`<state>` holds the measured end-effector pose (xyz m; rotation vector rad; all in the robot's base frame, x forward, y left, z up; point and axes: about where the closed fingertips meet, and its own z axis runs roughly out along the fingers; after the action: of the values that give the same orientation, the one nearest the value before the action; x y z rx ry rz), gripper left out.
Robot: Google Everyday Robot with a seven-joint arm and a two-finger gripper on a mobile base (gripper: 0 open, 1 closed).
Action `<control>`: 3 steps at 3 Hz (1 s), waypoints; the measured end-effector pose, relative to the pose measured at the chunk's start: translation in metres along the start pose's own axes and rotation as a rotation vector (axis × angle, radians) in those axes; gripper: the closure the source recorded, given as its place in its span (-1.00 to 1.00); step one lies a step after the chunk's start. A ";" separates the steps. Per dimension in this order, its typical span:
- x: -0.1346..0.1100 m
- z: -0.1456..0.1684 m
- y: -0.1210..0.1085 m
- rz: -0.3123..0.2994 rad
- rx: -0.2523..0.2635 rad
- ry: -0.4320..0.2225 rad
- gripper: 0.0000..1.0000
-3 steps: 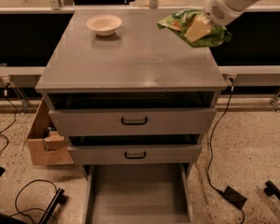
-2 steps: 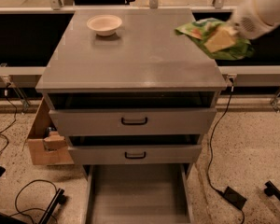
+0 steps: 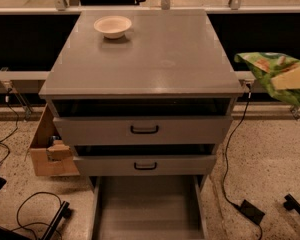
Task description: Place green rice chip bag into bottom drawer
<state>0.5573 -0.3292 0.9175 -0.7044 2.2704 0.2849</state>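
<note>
The green rice chip bag [image 3: 264, 65] hangs in the air at the right edge of the camera view, past the cabinet's right side and about level with its top. My gripper [image 3: 294, 79] is shut on the bag; only a pale tan finger shows against it, and the arm is out of view. The bottom drawer [image 3: 147, 204] is pulled out at floor level below the cabinet front. Its flat grey floor is bare, and it lies well below and to the left of the bag.
A white bowl [image 3: 112, 26] sits at the back left of the grey cabinet top [image 3: 155, 59]. Two upper drawers with black handles [image 3: 144, 129] stand slightly ajar. A cardboard box [image 3: 47, 149] is left of the cabinet. Cables and a power adapter [image 3: 251, 211] lie on the floor.
The gripper has carried the bag off the cabinet top, moving right and down past the cabinet's right edge. The arm has mostly left the view.
</note>
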 end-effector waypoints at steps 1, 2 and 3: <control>0.056 -0.030 -0.008 0.110 0.003 -0.016 1.00; 0.055 -0.028 -0.008 0.110 0.000 -0.017 1.00; 0.076 -0.017 0.014 0.131 -0.041 -0.025 1.00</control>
<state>0.4953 -0.3549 0.8758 -0.5710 2.2962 0.4011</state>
